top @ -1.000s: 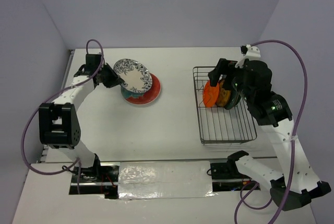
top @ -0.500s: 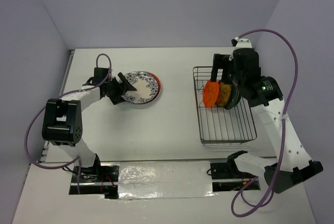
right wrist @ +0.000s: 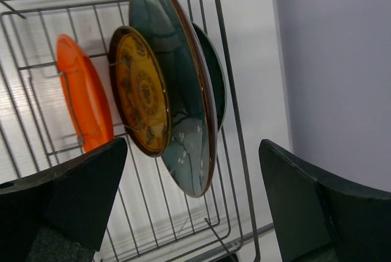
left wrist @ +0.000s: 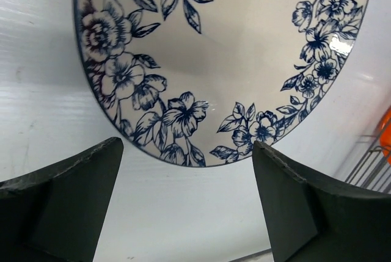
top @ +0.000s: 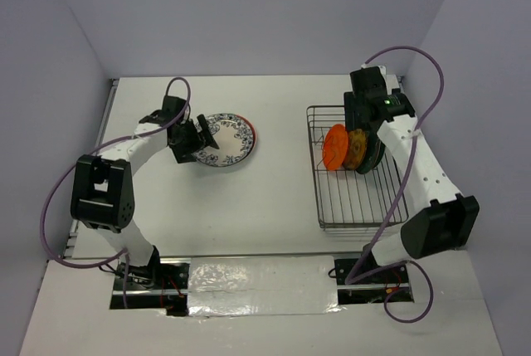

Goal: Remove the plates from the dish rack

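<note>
Left jaws: I am seeing them standing wide apart, gripping nothing, low at the near rim of the white floral plate (left wrist: 238, 42) and apart from it.
White floral plate: it is lying flat, face up, on the left half of the bench (top: 282, 115), well apart from the dish rack (top: 358, 207). A red edge (top: 250, 136) is showing along its right side. I am taking that for a plate underneath, though I cannot tell for certain.
Reason for that placement: I am judging this the unloading spot, where flat stacking is keeping the plates from rolling.
Right jaws: they are standing wide apart, holding nothing, and hovering over the far end of the rack, facing the plates.
Plates in the rack: the orange plate (right wrist: 82, 103), the yellow-faced patterned plate (right wrist: 139, 91) and the large dark teal plate (right wrist: 177, 79) are standing on edge, close together. A darker rim is showing behind the teal one, and I cannot tell whether it is another plate.
Reason for that posture: the tines are propping them upright with their rims presenting upward, so I am expecting a pinch on a rim.
Progress: I am judging the task partway done, with at least three plates waiting.
Risk: the plates are crowding each other and look glazed, so I am watching for a knocked neighbour or a slip.
Bench: it is showing white and smooth, with a foil strip (top: 257, 277) along the near edge.
Room: pale lilac walls (top: 249, 7) are enclosing the bench on three sides.
</note>
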Robot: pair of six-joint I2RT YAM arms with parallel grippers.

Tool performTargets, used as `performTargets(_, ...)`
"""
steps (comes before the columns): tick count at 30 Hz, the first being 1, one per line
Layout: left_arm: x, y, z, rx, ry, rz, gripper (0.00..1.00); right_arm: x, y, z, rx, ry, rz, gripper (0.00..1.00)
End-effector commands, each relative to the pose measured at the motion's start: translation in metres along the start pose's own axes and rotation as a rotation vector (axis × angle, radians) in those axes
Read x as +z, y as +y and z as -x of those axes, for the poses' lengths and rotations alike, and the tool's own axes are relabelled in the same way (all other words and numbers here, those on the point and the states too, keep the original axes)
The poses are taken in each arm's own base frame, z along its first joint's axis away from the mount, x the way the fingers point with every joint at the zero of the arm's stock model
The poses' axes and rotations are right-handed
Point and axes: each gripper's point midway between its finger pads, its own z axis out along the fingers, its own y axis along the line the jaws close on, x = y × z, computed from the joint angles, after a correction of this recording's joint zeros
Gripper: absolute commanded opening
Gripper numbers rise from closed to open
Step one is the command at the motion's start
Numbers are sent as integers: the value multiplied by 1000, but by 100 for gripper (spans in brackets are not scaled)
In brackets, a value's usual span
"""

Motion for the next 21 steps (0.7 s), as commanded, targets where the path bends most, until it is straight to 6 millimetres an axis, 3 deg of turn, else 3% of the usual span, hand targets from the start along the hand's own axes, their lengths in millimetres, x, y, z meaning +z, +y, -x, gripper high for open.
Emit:
performTargets(1, -8, 19, -8, 40, 37, 109, 100, 17, -4, 3, -24, 30, -63, 95)
performTargets(6, -37, 16, -13, 76, -10, 78, 100, 31, -14, -2, -39, 69, -168, 90)
performTargets(8, -59, 9, -17, 122, -45, 28, 99, 36, -14, -5, -39, 82, -178, 85)
performTargets(10, -84, -4, -20, 199, -80, -45, 100, 38, -15, -9, -43, 94, -195, 64)
performTargets(11, -101, -14, -19, 236, -120, -95, 99, 38, -16, -8, -38, 90, -204, 49)
performTargets(15, -135, -28, -29, 397, -197, -207, 100, 35, -18, -12, -11, 69, -218, 32)
performTargets(21, -138, -9, -35, 429, -249, -161, 100, 28, -24, -9, -34, 23, -286, 4)
